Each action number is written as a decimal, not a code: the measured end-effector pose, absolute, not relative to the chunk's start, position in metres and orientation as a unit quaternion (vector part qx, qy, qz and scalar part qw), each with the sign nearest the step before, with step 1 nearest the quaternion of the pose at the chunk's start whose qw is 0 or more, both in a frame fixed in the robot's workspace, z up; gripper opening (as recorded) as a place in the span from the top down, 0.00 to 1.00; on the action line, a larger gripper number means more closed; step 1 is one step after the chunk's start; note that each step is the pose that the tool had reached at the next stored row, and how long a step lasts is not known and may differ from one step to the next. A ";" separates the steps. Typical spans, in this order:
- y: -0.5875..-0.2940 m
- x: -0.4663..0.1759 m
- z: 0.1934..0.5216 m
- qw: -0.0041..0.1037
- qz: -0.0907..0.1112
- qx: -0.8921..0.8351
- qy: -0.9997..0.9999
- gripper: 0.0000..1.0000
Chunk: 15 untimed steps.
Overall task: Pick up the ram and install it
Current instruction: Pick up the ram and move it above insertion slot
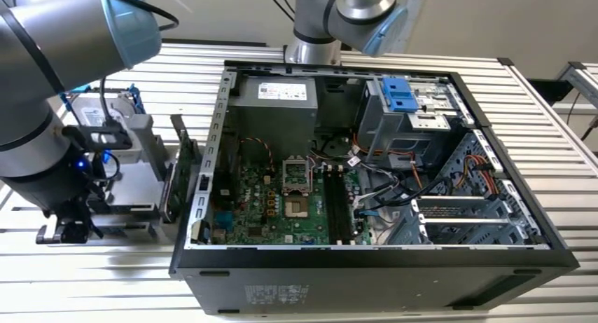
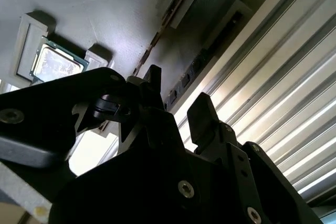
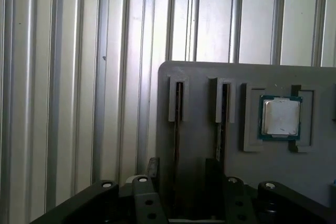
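The arm is holding the gripper (image 1: 67,232) low over the grey parts holder (image 1: 136,179). This is outside the open computer case (image 1: 374,260), which is standing well apart from the gripper toward the exterior view's right. The gripper's two black fingers (image 3: 152,165) are standing spread with a clear gap between them, and nothing is being pinched.

In the first wrist view the ram (image 3: 177,129) is sitting on edge in a narrow slot of the holder (image 3: 210,77). It is showing as a thin dark strip running straight into the gap of the gripper (image 3: 182,163). One finger is sitting on each side of the strip; whether either is touching it cannot be told. Just beyond one finger, a second slot (image 3: 223,106) is lying beside the first with another dark strip in it. Past that slot, farther from the gripper, the processor chip (image 3: 281,116) is lying flat in a square recess.

In the second wrist view the gripper (image 2: 177,88) is pointing at the same holder, and the edge of the ram (image 2: 151,44) is running away from the fingertips.

In the exterior view the hard drive (image 1: 98,116) is standing in the holder behind the gripper. The expansion card (image 1: 182,162) is standing upright between gripper and case. The holder is resting on the slatted aluminium table (image 1: 94,281).
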<state>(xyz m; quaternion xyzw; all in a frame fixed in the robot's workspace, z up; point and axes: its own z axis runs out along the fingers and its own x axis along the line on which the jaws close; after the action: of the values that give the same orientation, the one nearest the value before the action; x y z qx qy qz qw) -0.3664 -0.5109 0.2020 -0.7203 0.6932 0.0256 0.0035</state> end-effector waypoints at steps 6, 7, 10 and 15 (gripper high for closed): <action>-0.512 -0.367 0.198 0.003 0.026 -0.720 0.693 0.00; -0.512 -0.367 0.198 0.003 0.025 -0.720 0.693 0.00; -0.512 -0.367 0.196 0.003 0.025 -0.720 0.693 0.00; -0.512 -0.368 0.195 0.002 0.025 -0.720 0.693 0.00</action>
<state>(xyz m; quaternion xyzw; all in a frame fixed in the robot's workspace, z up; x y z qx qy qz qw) -0.3676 -0.5116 0.1948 -0.7205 0.6930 0.0250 0.0025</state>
